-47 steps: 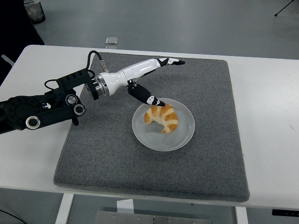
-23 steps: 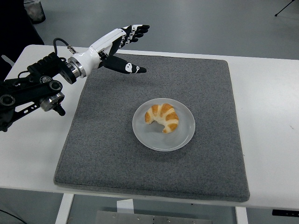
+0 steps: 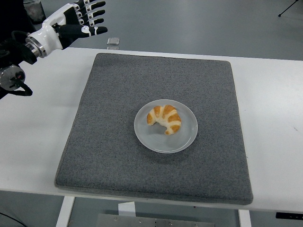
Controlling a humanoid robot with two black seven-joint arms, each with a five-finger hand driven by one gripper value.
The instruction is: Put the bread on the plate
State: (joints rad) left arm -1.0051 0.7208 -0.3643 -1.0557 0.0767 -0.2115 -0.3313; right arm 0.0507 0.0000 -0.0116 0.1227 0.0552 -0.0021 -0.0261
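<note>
- While the bread (image 3: 164, 119), a golden croissant with pale stripes, lies curled on the plate (image 3: 185, 140), nothing touches it; it sits slightly toward the plate's far left part, wholly inside the rim.
- From the head view, the plate is a pale, round dish resting near the middle of a grey mat (image 3: 109, 142), which covers most of the white table (image 3: 33, 142).
- Up in the top left corner, the left hand (image 3: 78, 21) hangs above the table's far edge, well apart from the plate and the bread.
- Its fingers (image 3: 94, 12) are spread and extended toward the right, holding nothing; the thumb lies just below them, also stretched out.
- Behind the hand, the white forearm shell joins a black arm that leaves the picture at the left edge.
- Just beyond the table's far edge, a small clear object (image 3: 112, 42) shows against the floor, too small to identify.
</note>
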